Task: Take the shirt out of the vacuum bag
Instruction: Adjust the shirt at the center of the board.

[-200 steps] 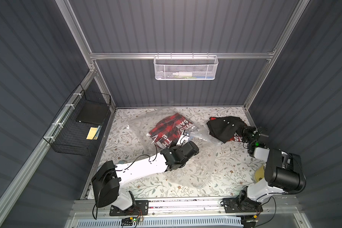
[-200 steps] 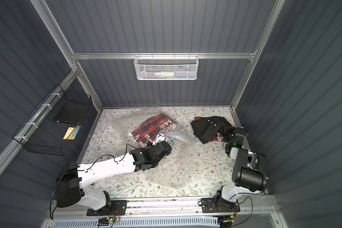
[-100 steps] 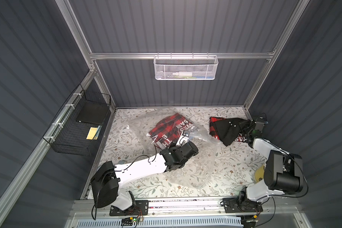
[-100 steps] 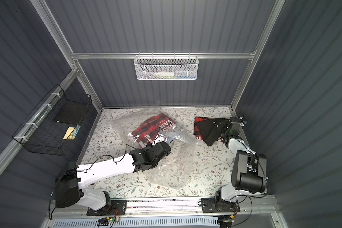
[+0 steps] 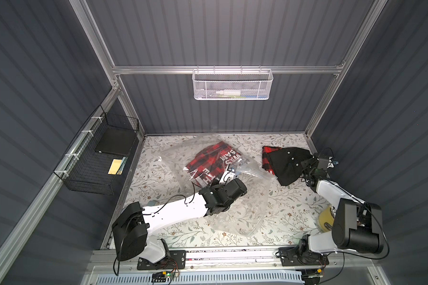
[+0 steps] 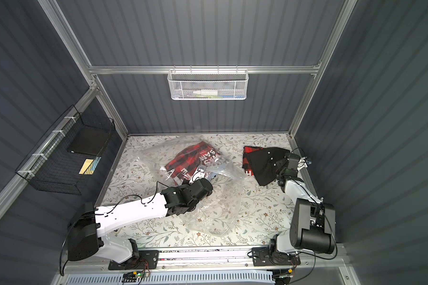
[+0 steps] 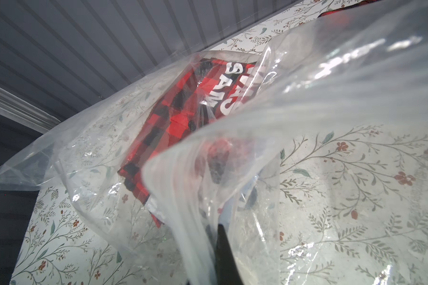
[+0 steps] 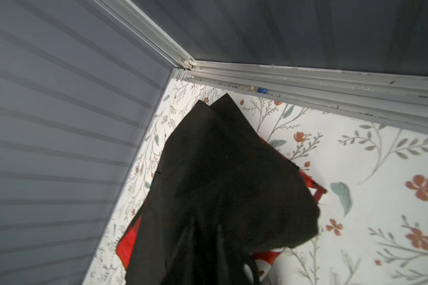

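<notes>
The vacuum bag (image 5: 245,204) (image 6: 215,209) lies crumpled mid-table, clear and crinkly. Inside its far end is a red-and-black plaid shirt (image 5: 208,160) (image 6: 185,158) (image 7: 183,111) with white letters. My left gripper (image 5: 226,181) (image 6: 194,180) (image 7: 220,237) is shut on a fold of the bag's film beside that shirt. A second shirt (image 5: 287,165) (image 6: 267,165) (image 8: 220,172), black with red plaid edges, lies outside the bag by the right wall. My right gripper (image 5: 304,165) (image 6: 282,164) (image 8: 204,237) is at its near edge. Black cloth drapes over the fingers and hides the gap.
A black wire basket (image 5: 97,160) hangs on the left wall and a white mesh basket (image 5: 232,86) on the back wall. A yellow tape roll (image 5: 325,219) sits by the right arm's base. The right wall's rail (image 8: 307,84) runs close past the black shirt.
The right gripper has moved only a little, the black shirt lies about where it was, and the cloth now spreads wider. The left arm has barely moved.
</notes>
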Robot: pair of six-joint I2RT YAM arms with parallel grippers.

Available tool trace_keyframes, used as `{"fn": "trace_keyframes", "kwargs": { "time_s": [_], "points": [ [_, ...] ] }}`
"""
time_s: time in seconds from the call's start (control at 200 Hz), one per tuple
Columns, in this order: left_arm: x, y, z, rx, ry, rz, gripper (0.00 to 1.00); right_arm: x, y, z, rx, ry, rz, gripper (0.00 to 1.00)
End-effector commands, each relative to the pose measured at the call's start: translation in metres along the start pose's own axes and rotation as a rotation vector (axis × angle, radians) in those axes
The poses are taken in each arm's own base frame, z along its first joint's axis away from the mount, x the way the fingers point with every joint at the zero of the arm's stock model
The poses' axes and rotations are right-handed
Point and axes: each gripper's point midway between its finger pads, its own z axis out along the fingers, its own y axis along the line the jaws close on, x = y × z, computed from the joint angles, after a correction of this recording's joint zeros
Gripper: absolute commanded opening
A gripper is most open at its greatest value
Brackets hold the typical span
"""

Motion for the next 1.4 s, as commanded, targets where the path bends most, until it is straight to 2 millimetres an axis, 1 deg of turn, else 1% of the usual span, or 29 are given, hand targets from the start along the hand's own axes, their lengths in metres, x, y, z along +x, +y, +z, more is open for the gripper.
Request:
{"fn": "trace_keyframes", "kwargs": {
  "time_s": [0.0,0.025,0.07,0.19,0.275,0.33,0.35,0.4,0.585,0.61,0.715,0.835,1.056,1.111,1.201,1.286,1.336,1.396],
  "points": [
    [0.005,0.003,-0.001,0.006,0.013,-0.019,0.00,0.012,-0.011,-0.004,0.022,0.044,0.004,0.47],
    [0.005,0.004,-0.001,0.005,0.012,-0.018,0.00,0.012,-0.009,-0.006,0.006,0.046,0.005,0.53],
    [0.004,0.005,-0.002,0.004,0.010,-0.019,0.00,0.013,-0.004,-0.012,-0.027,0.045,0.006,0.59],
    [0.001,0.009,-0.005,-0.001,-0.002,-0.027,0.00,0.007,0.015,-0.037,-0.089,-0.003,-0.025,0.70],
    [-0.001,0.010,-0.007,0.001,-0.009,-0.034,0.00,0.006,0.026,-0.051,-0.115,-0.018,-0.057,0.73],
    [-0.001,0.011,-0.007,-0.002,-0.011,-0.033,0.00,0.013,0.025,-0.052,-0.108,0.000,-0.071,0.74],
    [-0.001,0.012,-0.007,-0.002,-0.011,-0.034,0.00,0.010,0.029,-0.058,-0.127,-0.007,-0.067,0.74],
    [0.000,0.012,-0.008,-0.003,-0.011,-0.034,0.00,0.016,0.026,-0.058,-0.128,0.019,-0.066,0.75],
    [0.001,0.013,-0.009,0.001,-0.010,-0.042,0.00,0.041,0.004,-0.050,-0.102,0.083,-0.062,0.75],
    [0.001,0.014,-0.009,-0.001,-0.010,-0.043,0.00,0.051,-0.005,-0.044,-0.077,0.109,-0.066,0.75],
    [0.001,0.014,-0.010,0.002,-0.010,-0.043,0.00,0.070,-0.019,-0.037,-0.054,0.167,-0.063,0.75],
    [0.002,0.015,-0.010,-0.001,-0.010,-0.043,0.00,0.085,-0.028,-0.031,-0.047,0.200,-0.061,0.75],
    [0.005,0.015,-0.007,-0.015,-0.005,-0.033,0.00,0.102,-0.031,-0.019,-0.059,0.231,-0.057,0.74],
    [0.004,0.015,-0.007,-0.019,-0.007,-0.029,0.00,0.107,-0.032,-0.016,-0.060,0.234,-0.053,0.73],
    [0.005,0.015,-0.005,-0.027,-0.006,-0.022,0.00,0.112,-0.028,-0.013,-0.080,0.236,-0.042,0.71],
    [0.005,0.016,-0.005,-0.033,-0.006,-0.017,0.00,0.115,-0.022,-0.011,-0.103,0.233,-0.037,0.64],
    [0.006,0.016,-0.004,-0.035,-0.004,-0.014,0.00,0.114,-0.015,-0.011,-0.129,0.228,-0.030,0.60],
    [0.006,0.016,-0.004,-0.038,-0.005,-0.013,0.00,0.115,-0.007,-0.012,-0.152,0.220,-0.031,0.51]
  ]
}}
